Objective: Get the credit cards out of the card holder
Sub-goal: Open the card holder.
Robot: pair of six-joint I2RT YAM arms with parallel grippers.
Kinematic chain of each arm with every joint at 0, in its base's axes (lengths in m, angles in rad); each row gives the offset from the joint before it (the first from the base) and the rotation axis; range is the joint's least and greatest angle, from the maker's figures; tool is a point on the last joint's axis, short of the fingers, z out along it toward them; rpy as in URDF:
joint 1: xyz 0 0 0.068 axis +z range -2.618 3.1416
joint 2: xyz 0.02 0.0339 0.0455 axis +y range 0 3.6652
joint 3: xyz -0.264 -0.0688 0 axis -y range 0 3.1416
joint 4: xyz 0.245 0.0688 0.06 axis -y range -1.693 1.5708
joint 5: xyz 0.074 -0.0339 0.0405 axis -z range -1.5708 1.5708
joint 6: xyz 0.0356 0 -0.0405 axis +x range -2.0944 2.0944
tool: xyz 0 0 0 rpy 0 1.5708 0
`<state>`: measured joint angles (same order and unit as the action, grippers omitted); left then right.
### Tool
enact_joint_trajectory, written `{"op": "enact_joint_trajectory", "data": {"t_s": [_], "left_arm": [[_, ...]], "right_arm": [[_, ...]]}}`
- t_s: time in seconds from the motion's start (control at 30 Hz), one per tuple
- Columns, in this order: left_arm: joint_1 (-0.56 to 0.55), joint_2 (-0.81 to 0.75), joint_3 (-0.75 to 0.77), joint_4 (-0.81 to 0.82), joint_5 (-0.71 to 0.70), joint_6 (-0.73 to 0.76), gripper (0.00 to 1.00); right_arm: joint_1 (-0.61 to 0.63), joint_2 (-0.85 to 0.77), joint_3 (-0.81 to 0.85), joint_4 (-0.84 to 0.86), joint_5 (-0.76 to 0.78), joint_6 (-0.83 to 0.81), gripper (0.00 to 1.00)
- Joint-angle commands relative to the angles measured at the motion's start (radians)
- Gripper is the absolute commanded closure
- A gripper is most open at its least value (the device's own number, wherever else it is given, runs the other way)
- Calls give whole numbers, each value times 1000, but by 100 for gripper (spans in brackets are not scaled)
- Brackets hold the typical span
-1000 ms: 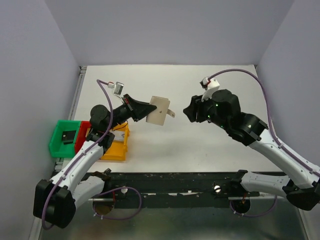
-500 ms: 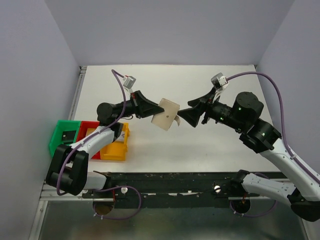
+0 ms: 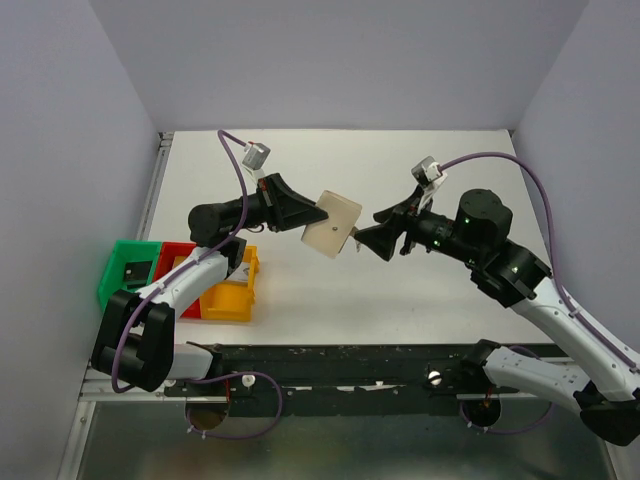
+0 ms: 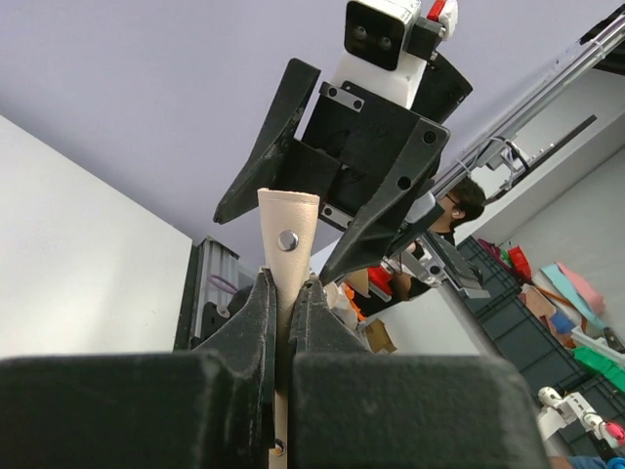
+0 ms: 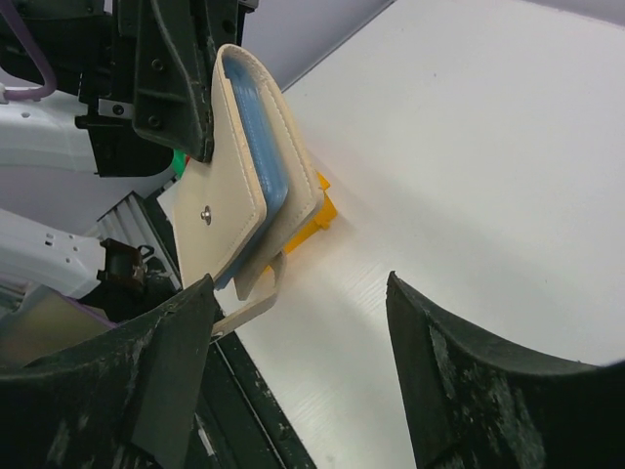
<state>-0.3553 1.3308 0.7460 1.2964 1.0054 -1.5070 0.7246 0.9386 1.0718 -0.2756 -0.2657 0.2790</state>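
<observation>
The card holder is a cream folded wallet held up in the air over the middle of the table. My left gripper is shut on its left edge; in the left wrist view the holder stands edge-on between the pads. From the right wrist I see the holder nearly closed, with light-blue inner panels showing along the edge and a loose snap strap hanging below. My right gripper is open and faces the holder's free edge, its left finger close beside the strap. The credit cards are hidden.
Green, red and yellow bins sit at the table's left edge below the left arm. A small black flat piece lies in the green bin. The black rail runs along the near edge.
My left arm swung the holder to the right and turned it. My right arm turned toward it, moved close, and its jaws opened wide.
</observation>
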Motion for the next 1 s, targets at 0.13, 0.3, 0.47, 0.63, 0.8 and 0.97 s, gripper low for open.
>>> {"op": "enact_joint_trajectory", "data": {"t_s": [0.13, 0.3, 0.47, 0.63, 0.8, 0.97], "left_arm": [[-11, -19, 50, 305, 18, -21, 100], [-27, -24, 62, 303, 18, -21, 100], [-54, -22, 76, 304, 16, -12, 100], [-73, -19, 88, 303, 16, -4, 100], [-73, -21, 93, 304, 15, 2, 100], [-73, -21, 93, 303, 12, 5, 100]], "right_arm": [[-28, 31, -1, 62, -84, 3, 23], [-47, 54, 1, 82, -121, 22, 24], [-83, 54, -27, 159, -210, 83, 24], [-125, 43, -78, 257, -296, 164, 24], [-160, 25, -116, 305, -333, 195, 25], [-166, 16, -134, 317, -345, 206, 24]]}}
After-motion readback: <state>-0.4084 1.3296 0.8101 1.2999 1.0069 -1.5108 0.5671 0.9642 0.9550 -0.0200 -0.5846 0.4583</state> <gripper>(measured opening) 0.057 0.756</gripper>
